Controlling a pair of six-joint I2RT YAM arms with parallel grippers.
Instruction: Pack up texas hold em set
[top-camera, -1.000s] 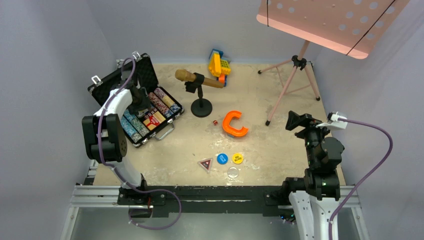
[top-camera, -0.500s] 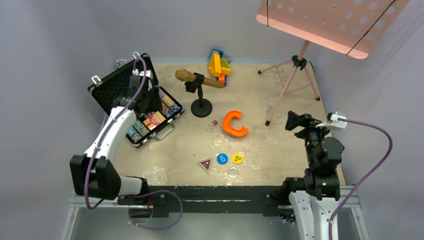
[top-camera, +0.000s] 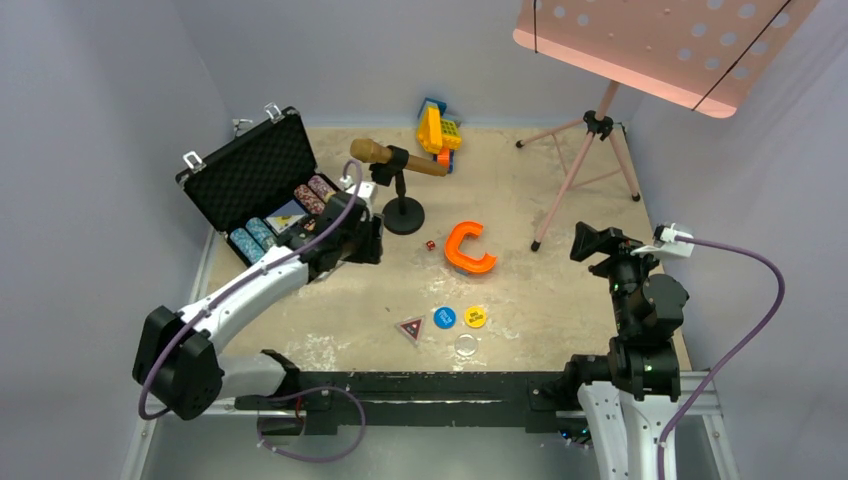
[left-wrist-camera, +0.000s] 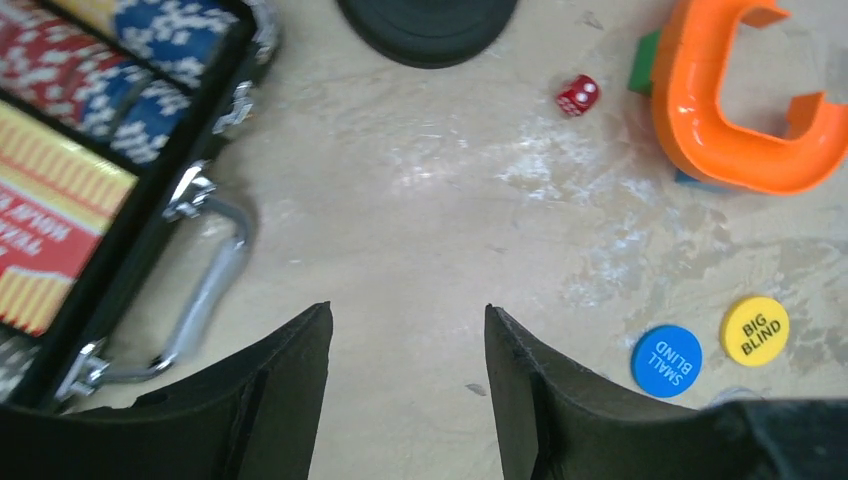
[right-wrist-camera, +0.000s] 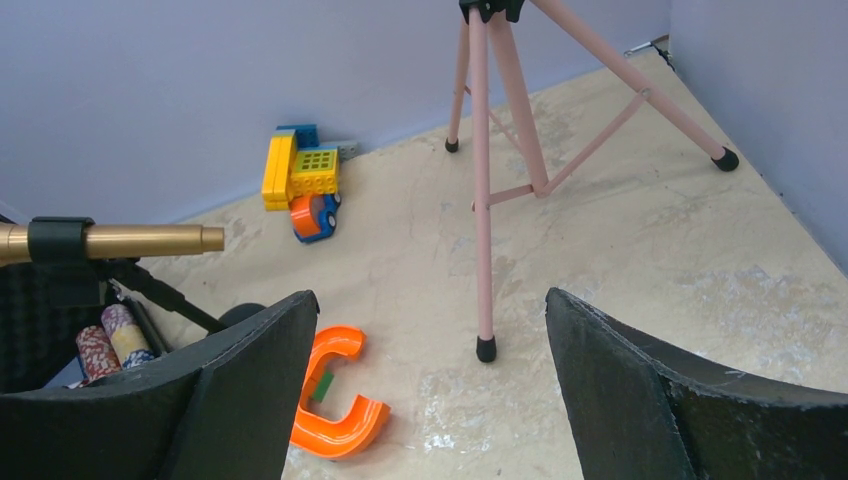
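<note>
The left hand (left-wrist-camera: 405, 307) hovers over bare counter (top-camera: 570, 300) just off the front right corner of the case (top-camera: 250, 175). Its two fingers are spread, with nothing between them. The case lies open at the left rear of the counter, lid tilted back. In the wrist view its handle (left-wrist-camera: 205, 290) sits just left of the left finger.

The die (left-wrist-camera: 578, 95) lies to the right of this hand in the top view, between the mic stand (top-camera: 403, 215) and the orange C-piece (top-camera: 468, 248), touching neither. The blue button (left-wrist-camera: 666, 360) and the yellow button (left-wrist-camera: 754, 330) lie side by side, right of the right finger, close but apart. The triangular button (top-camera: 410, 328) lies just left of the blue one, toward the near edge, and a clear disc (top-camera: 465, 345) rests near the three.

By count there is one case, one die on the counter and three buttons. Inside the case at least four rows of chips (top-camera: 262, 233) show from above, two bluish and two reddish; the arm covers part of the tray. One red-and-yellow deck (left-wrist-camera: 50, 230) is visible beside them.

The right hand (right-wrist-camera: 428, 295) hangs over the right side of the counter, well apart from the whole set, fingers spread wide and empty.
</note>
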